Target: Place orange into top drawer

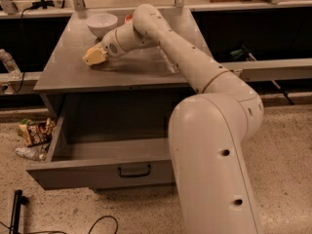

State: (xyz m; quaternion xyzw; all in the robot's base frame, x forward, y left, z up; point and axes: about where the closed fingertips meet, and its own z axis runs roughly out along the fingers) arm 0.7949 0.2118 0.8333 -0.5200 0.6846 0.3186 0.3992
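Grey metal, the top drawer (87, 174) stands pulled wide open at the front, its dark curved handle (134, 170) facing the viewer. The robot's bulky cream arm (214, 165) rises at the right and reaches back and left over the grey table (63, 77) above the drawer. The gripper (95, 56), yellowish at its tip, sits low over the table's left part, at the orange; whether it is open, closed or holding anything cannot be told. Farther back stands a white bowl (102, 23), with a small reddish object (127, 18) just beside it, partly hidden by the arm.
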